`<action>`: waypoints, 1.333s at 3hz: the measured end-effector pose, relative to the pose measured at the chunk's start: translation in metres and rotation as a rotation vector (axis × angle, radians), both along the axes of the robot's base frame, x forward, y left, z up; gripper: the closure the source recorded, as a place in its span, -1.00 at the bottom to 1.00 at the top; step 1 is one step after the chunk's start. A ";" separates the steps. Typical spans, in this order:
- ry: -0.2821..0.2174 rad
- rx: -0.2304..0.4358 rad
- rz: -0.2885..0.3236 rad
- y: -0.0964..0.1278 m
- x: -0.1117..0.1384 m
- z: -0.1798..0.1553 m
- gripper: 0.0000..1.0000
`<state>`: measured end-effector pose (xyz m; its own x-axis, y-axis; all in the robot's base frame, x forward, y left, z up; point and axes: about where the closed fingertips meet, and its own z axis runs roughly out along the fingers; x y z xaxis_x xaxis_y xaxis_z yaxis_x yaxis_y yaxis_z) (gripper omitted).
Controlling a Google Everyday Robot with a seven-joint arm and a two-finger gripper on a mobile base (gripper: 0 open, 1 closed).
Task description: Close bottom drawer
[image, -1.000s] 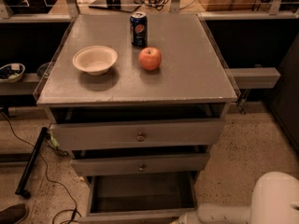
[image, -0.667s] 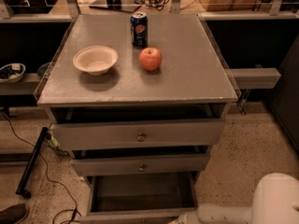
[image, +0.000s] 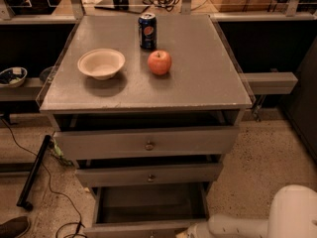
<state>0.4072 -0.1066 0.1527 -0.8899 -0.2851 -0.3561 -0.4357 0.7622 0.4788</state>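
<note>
The bottom drawer [image: 148, 205] of the grey cabinet is pulled out, and its plain box interior is open to view. Its front panel [image: 130, 229] lies along the bottom edge of the camera view. My white arm [image: 247, 225] reaches in from the lower right. My gripper [image: 184, 231] sits at the right end of the drawer's front panel, partly cut off by the picture's bottom edge. The middle drawer [image: 148, 175] and top drawer [image: 146, 143] each stick out a little.
On the cabinet top [image: 208, 83] stand a white bowl [image: 101, 63], a red apple [image: 159, 62] and a blue soda can [image: 147, 30]. A black pole [image: 33, 172] and cables [image: 59, 202] lie on the floor at the left. A shoe [image: 14, 227] is at the bottom left.
</note>
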 end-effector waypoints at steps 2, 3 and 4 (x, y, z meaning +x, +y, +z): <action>-0.014 0.032 -0.021 0.010 0.006 -0.005 1.00; -0.020 0.039 -0.030 0.012 0.009 -0.005 1.00; -0.031 0.048 -0.038 0.018 0.015 -0.005 1.00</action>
<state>0.4221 -0.0890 0.1473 -0.8882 -0.2331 -0.3960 -0.4219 0.7551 0.5018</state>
